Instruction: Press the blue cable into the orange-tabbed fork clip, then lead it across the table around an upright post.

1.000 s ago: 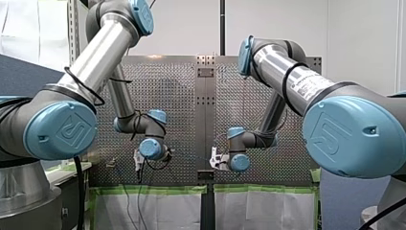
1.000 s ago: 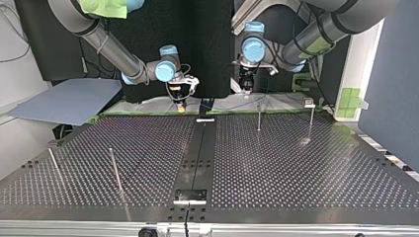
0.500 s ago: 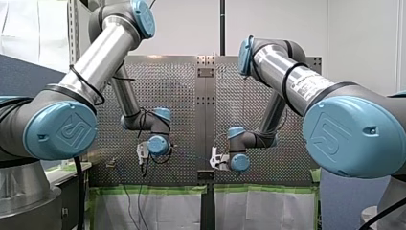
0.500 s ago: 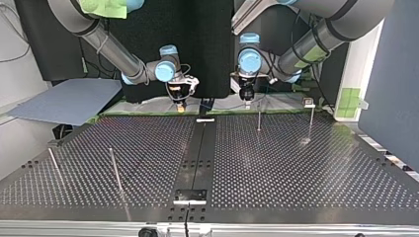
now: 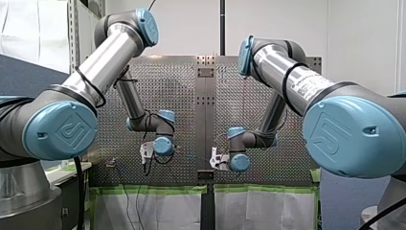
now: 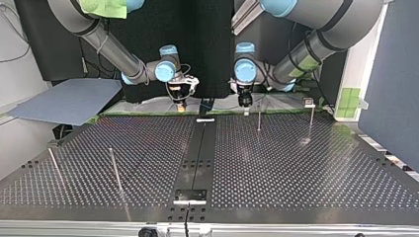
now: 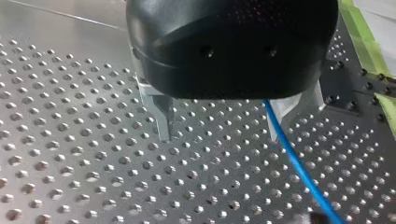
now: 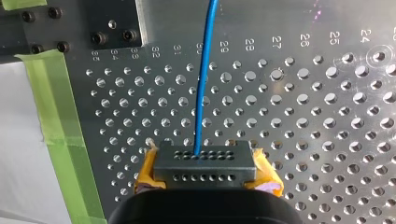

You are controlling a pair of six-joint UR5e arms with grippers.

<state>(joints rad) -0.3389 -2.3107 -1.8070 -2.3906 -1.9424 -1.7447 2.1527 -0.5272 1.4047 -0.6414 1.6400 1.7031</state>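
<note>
The thin blue cable (image 8: 201,98) comes out from between the yellow pads of my right gripper (image 8: 204,165), which is shut on the grey block at the cable's end near the table's taped edge. From there it stretches on to my left gripper (image 7: 220,136). That gripper's metal fingers (image 7: 163,116) stand open just above the perforated plate, and the blue cable (image 7: 292,163) passes along the inner side of one finger, unpinched. In the top view my left gripper (image 6: 245,106) hangs by an upright post (image 6: 258,118). A small clip (image 6: 309,102) sits further toward that view's right.
A second post (image 6: 311,121) stands near the clip, and two more posts (image 6: 114,168) lean at the top view's left. Green tape (image 8: 60,121) lines the table's edge beside my right gripper (image 6: 181,104). A blue-grey sheet (image 6: 64,101) lies off the table.
My left arm has carried its open gripper toward the table's middle, closer to my right gripper: rightward in the front view, leftward in the top view. My right arm has not moved.
</note>
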